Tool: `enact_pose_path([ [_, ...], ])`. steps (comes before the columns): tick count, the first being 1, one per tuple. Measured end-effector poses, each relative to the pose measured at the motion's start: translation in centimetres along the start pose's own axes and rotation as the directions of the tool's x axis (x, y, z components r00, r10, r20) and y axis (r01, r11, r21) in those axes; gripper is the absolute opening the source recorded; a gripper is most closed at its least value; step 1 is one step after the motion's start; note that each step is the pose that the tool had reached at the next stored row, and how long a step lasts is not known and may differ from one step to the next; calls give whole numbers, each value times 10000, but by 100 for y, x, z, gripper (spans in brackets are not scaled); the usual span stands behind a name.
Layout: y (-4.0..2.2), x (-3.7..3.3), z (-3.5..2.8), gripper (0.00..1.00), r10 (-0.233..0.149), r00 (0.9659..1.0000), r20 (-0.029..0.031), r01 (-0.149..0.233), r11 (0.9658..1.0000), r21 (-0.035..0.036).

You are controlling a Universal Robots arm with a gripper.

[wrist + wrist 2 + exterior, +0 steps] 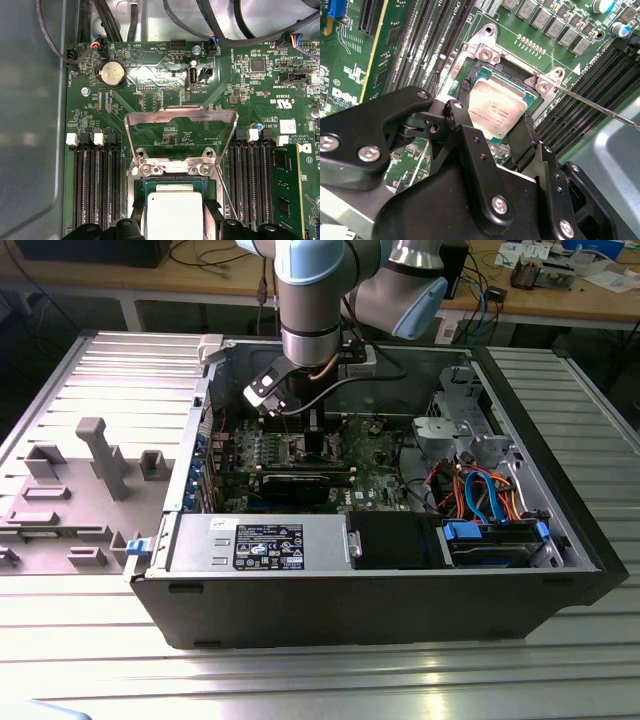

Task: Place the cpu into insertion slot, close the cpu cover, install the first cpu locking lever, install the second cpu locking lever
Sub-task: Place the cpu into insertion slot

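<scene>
Tray: on the exterior view's left, a grey tray (90,480) with upright blocks lies on the ribbed metal table (330,680), just beside the computer case.
Case: the black computer case (380,610) lies on its side with the top open. A silver power box (260,540) with a label sits along its near wall.
Arm: my arm (310,300) hangs from above into the case, over the green board (375,465).
Gripper: my gripper (494,108) is low over the socket. My two black fingers (524,137) stand at two opposite edges of the chip and hold it between them.
Chip: the chip (497,114) has a dull silver top and lies within the frame of the socket (172,181). Whether it is fully down I cannot tell. In both wrist views it is between my fingers.
Cover: the cover (180,114) is a thin metal frame, swung up and open, joined to the socket at the edge away from my fingers. The board is seen through its opening.
Rod: a thin metal rod (595,106) starts at one corner of the socket and runs out over the board.
Slots: long black slots (95,185) run on both sides of the socket.
Battery: a round battery (112,75) sits on the board beyond the cover.
Drive holder: on the exterior view's right, a blue drive holder (495,540) stands in the case corner, with orange and blue cables (480,488) just behind it.
</scene>
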State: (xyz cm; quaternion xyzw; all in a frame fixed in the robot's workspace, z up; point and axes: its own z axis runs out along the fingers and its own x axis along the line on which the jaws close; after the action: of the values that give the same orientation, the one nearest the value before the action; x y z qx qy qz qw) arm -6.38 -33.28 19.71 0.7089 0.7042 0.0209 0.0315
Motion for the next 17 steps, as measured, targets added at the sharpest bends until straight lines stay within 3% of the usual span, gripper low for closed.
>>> enact_pose_path([
  [5,1,0,3,55,3,10000,79,-3,10000,1],
  [12,0,1,9,56,5,10000,73,-5,10000,-3],
  [13,0,1,8,62,4,10000,75,-4,10000,-2],
  [17,0,0,8,62,4,10000,77,-4,10000,-1],
])
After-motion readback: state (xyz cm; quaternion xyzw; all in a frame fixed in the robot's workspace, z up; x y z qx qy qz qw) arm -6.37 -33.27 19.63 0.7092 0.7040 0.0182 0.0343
